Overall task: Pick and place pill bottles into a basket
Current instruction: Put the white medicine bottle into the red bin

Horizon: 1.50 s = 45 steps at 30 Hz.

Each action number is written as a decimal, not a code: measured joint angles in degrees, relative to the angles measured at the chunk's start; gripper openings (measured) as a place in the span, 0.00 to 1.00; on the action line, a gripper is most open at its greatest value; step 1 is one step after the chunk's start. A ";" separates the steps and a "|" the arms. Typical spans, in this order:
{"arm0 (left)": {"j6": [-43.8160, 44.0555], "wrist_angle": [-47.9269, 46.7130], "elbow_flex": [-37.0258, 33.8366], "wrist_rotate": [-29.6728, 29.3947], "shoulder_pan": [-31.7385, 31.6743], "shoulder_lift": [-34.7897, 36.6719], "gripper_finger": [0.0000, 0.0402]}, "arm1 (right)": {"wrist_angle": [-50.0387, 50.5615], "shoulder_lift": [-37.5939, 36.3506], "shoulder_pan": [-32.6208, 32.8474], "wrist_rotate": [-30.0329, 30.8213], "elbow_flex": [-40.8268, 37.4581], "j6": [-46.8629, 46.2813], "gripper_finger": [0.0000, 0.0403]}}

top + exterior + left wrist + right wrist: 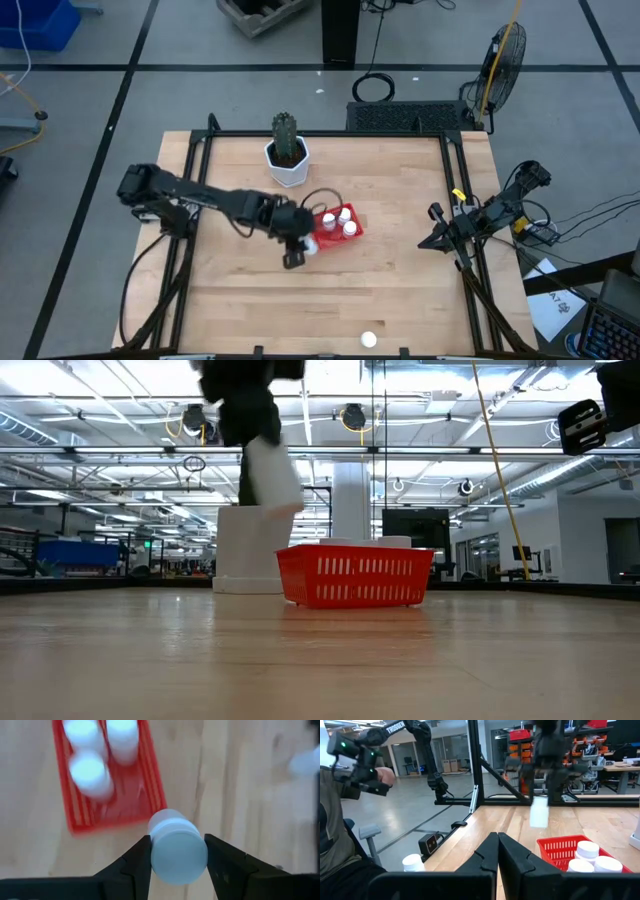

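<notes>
The left gripper (177,862) clamps one pill bottle (177,850) raised beside the basket (352,229), apparently to clear its wall.

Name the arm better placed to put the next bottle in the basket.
Left. Its gripper already holds a pill bottle beside the red basket, which holds three. The right gripper waits at the table's right edge, fingers shut.
</notes>
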<state>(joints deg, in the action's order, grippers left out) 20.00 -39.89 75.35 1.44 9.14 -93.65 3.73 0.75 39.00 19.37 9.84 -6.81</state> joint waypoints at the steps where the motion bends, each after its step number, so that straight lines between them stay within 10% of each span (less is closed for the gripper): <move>1: -1.30 0.16 1.50 0.53 -0.68 0.00 0.41 | 0.00 0.00 -0.02 -0.01 -0.02 0.00 0.00; 28: -17.92 -19.97 35.07 3.39 -8.46 -24.17 0.41 | 0.00 0.00 -0.02 -0.01 -0.02 0.00 0.00; 45: -18.91 -19.65 35.69 4.55 -9.38 -26.19 0.42 | 0.00 0.01 -0.02 -0.01 -0.02 0.00 0.00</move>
<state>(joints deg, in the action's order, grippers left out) 1.08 -59.54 111.04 5.99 -0.25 -119.84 3.73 0.76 38.98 19.36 9.82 -6.81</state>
